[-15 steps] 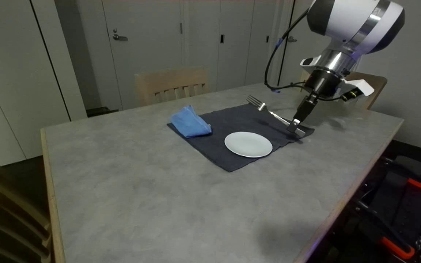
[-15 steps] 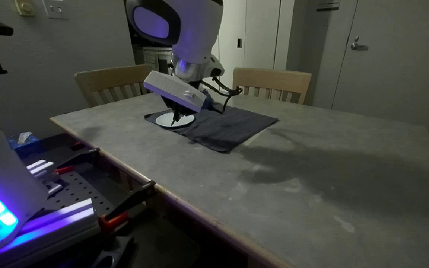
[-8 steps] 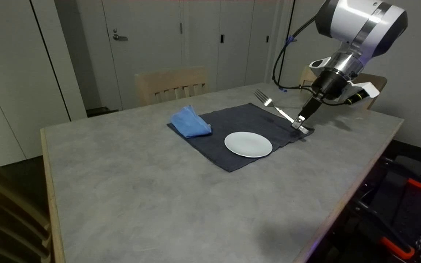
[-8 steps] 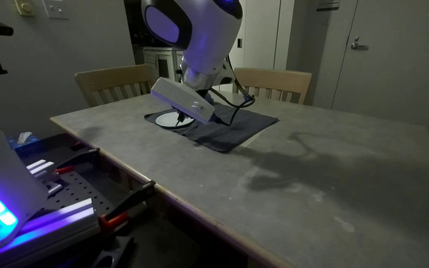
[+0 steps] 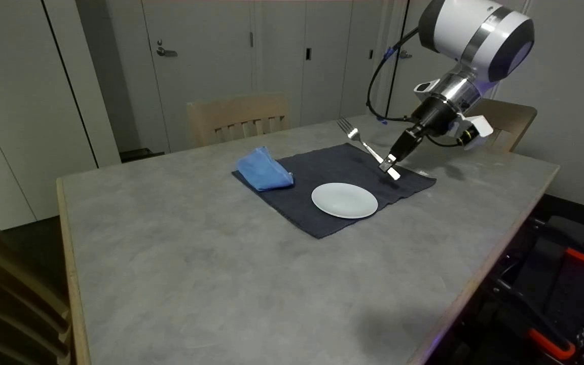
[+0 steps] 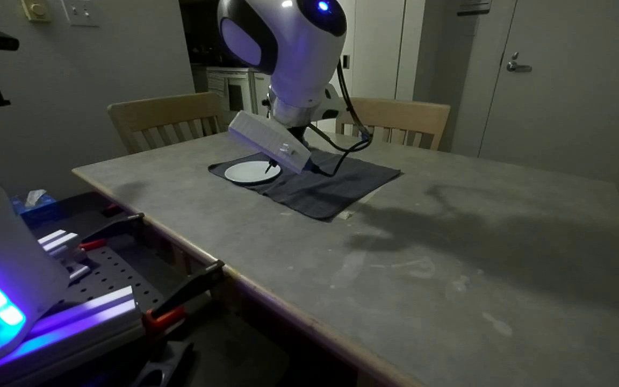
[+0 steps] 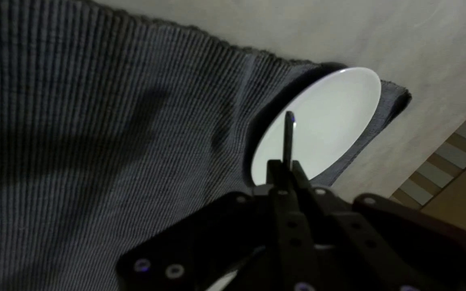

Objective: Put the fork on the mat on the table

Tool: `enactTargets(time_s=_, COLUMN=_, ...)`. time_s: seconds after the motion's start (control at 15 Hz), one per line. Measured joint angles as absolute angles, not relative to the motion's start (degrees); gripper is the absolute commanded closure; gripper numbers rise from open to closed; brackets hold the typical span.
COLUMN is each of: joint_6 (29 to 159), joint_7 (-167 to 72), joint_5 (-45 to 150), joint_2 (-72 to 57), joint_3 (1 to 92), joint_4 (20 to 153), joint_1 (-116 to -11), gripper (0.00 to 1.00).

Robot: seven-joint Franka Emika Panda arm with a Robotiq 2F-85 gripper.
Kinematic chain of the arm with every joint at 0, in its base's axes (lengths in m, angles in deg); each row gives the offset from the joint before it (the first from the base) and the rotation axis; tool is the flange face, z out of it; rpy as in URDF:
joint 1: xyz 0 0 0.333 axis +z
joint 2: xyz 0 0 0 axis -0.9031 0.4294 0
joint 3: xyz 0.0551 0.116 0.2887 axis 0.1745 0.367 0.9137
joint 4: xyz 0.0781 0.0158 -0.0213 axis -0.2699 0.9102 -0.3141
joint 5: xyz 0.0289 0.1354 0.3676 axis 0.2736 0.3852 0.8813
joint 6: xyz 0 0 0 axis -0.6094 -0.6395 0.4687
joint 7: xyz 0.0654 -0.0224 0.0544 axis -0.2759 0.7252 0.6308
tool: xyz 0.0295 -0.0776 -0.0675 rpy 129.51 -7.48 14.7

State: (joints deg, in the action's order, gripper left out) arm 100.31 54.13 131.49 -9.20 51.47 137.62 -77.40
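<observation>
My gripper [image 5: 387, 165] is shut on the silvery fork [image 5: 370, 151], near the end of its handle. The fork is tilted, with its tines up toward the table's far edge. It is held above the right part of the dark grey mat [image 5: 322, 159], apart from it. In the wrist view, the fork's handle end [image 7: 289, 137] sticks out between the shut fingertips [image 7: 284, 171], in front of the plate; the tines are hidden there. The mat [image 7: 136, 81] fills the left of that view. The arm hides most of the fork in an exterior view, where the mat [image 6: 336, 185] shows.
The white plate [image 5: 344, 201] lies on the mat's near right part. The blue folded cloth [image 5: 264, 170] lies on its left end. The table [image 5: 211, 263] has chairs around it [image 5: 241, 119]. Clamps [image 6: 186, 290] grip the table edge beside the robot base.
My gripper, holding the fork throughout, first shifted slightly right, then moved left in an exterior view. The fork's handle end is now farther in over the mat. Plate, cloth and mat stay put.
</observation>
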Motion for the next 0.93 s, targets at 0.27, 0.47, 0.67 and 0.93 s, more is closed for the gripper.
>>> enactTargets(time_s=0.27, joint_6=100.9, joint_7=51.2, joint_5=131.1, joint_2=-4.4, joint_3=48.9, joint_4=133.2, joint_1=-74.5, gripper=0.99)
enactTargets(time_s=0.47, joint_6=100.9, joint_7=48.9, joint_5=130.4, joint_2=-0.6, joint_3=47.8, joint_4=129.9, joint_1=-73.8, gripper=0.99)
enactTargets(time_s=0.67, joint_6=100.9, joint_7=46.7, joint_5=129.7, joint_2=2.6, joint_3=47.4, joint_4=126.9, joint_1=-73.6, gripper=0.99)
enactTargets(time_s=0.93, joint_6=100.3, joint_7=42.7, joint_5=127.7, joint_2=4.4, joint_3=47.2, joint_4=124.4, joint_1=-73.6, gripper=0.99)
